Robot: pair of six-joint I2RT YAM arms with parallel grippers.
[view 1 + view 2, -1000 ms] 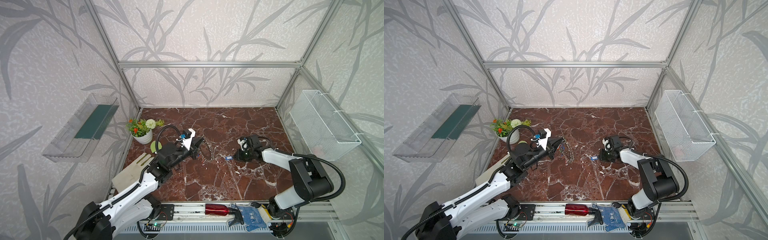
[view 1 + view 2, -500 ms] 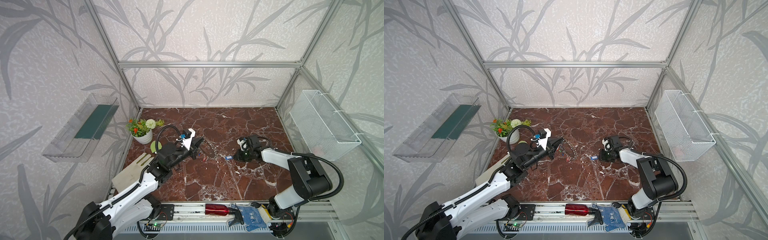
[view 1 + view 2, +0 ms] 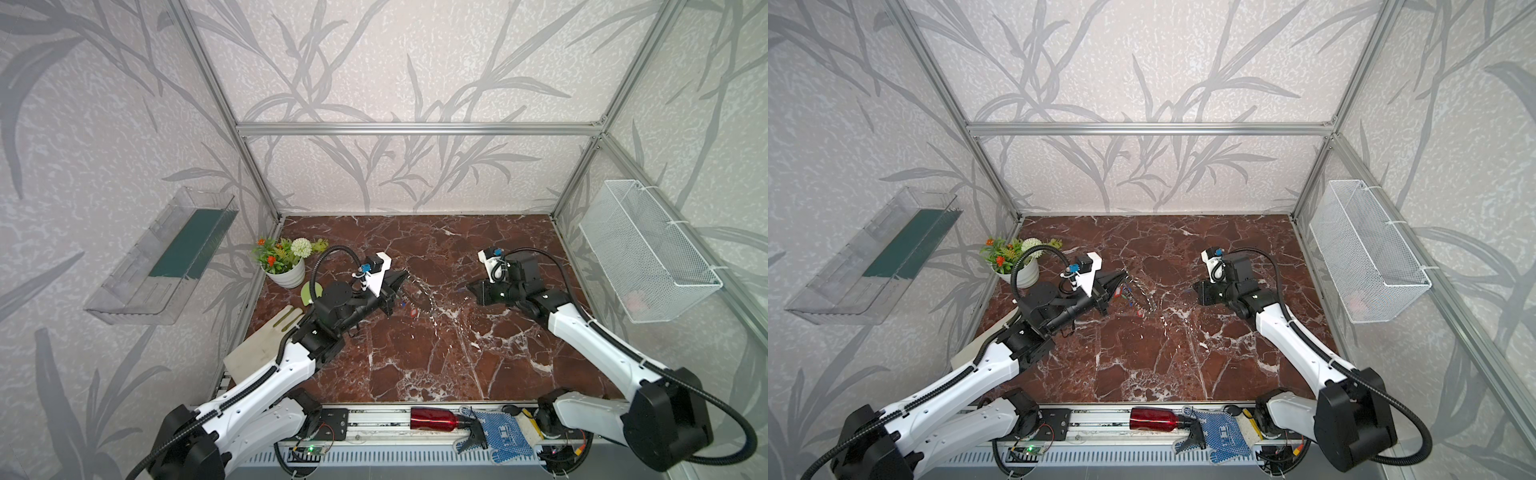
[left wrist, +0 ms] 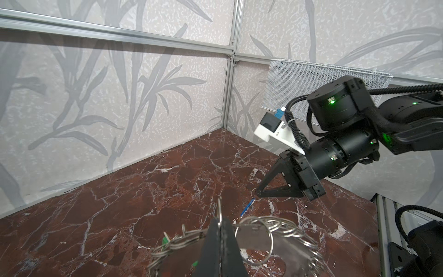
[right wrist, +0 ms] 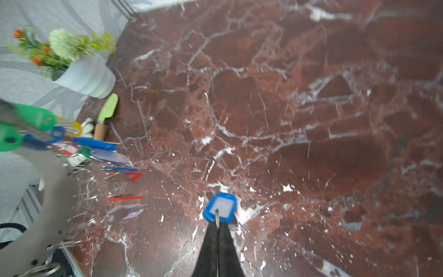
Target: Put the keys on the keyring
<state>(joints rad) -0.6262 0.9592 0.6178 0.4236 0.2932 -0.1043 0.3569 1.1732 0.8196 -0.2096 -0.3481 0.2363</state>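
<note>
While the left pincer (image 4: 220, 223) clamps the keyring (image 4: 292, 256), the right pincer (image 5: 217, 225) pinches a blue-tagged key (image 5: 221, 207).

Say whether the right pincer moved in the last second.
Yes. In a top view the right pincer moved up the picture: now level with the base of the pot, earlier below it.

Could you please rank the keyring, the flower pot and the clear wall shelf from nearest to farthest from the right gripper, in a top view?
From the right gripper:
1. Keyring, just left of it.
2. Flower pot, table's left edge.
3. Clear shelf, on left wall.
</note>
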